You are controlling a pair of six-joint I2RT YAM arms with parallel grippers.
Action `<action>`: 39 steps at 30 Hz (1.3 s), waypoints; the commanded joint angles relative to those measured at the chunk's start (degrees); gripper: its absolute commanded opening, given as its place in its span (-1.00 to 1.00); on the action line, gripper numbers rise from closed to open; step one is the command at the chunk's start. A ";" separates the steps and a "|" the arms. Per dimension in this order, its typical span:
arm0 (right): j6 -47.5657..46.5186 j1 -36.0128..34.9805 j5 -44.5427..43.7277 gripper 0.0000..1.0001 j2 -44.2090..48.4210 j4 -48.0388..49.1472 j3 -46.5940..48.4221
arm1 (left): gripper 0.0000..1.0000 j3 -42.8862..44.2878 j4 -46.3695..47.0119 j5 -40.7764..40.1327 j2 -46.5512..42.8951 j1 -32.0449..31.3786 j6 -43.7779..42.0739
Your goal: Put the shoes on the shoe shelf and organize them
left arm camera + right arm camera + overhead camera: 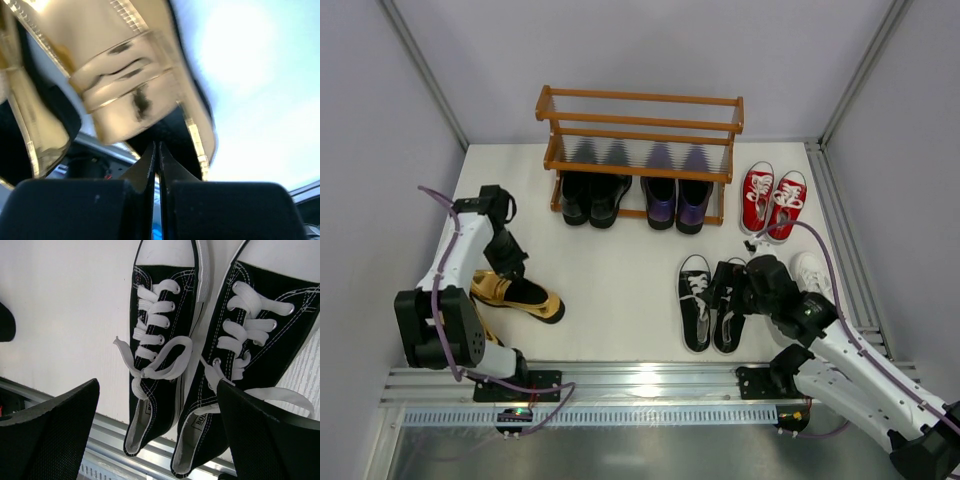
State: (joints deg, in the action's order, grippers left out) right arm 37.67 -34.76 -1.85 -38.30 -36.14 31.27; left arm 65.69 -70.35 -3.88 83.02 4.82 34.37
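The orange-brown shoe shelf (640, 125) stands at the back. The glossy black dress shoes (590, 198) and the purple loafers (677, 203) sit on its lowest tier. The red sneakers (772, 198) stand on the table right of it. My left gripper (508, 262) (157, 146) is shut at the heel opening of a gold loafer (525, 297) (125, 75). The second gold loafer (485, 325) (35, 125) lies beside it. My right gripper (732, 285) (157, 385) hangs open over the laces of the black-and-white sneakers (697, 300) (160, 365). The white sneakers (812, 272) are partly hidden behind my right arm.
Grey enclosure walls close in the left, right and back. A metal rail (640, 385) runs along the near table edge, close behind the sneakers' heels. The shelf's upper tiers hold nothing. A slotted rail (840, 240) runs along the right side.
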 commanded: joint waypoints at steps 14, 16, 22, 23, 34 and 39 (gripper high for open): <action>0.39 -0.13 -1.14 0.99 -6.60 4.76 1.69 | 0.99 3.57 -6.11 -15.46 -13.49 -1.57 6.59; -0.58 -0.22 -0.62 1.00 -6.87 5.03 1.69 | 0.99 2.43 -7.17 -15.11 -13.94 0.87 5.54; -1.81 -0.22 -0.61 0.99 -4.33 4.50 0.73 | 0.99 -5.39 -8.75 -8.26 -18.42 7.04 4.47; -1.90 -0.22 -0.61 1.00 -3.97 4.59 0.20 | 0.99 -5.92 -8.84 -7.99 -19.03 7.22 4.65; -0.93 -0.22 0.97 0.99 -1.95 5.73 -2.70 | 0.69 -9.60 -0.68 -7.37 -10.08 14.51 -0.44; -0.23 -0.22 1.14 0.99 -1.86 5.73 -3.67 | 0.64 -9.97 -0.32 -5.26 -8.76 16.01 -1.15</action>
State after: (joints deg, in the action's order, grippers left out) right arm 37.19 -34.76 -1.26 -40.66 -31.14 28.56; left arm 55.66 -72.44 -11.29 74.63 19.92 34.85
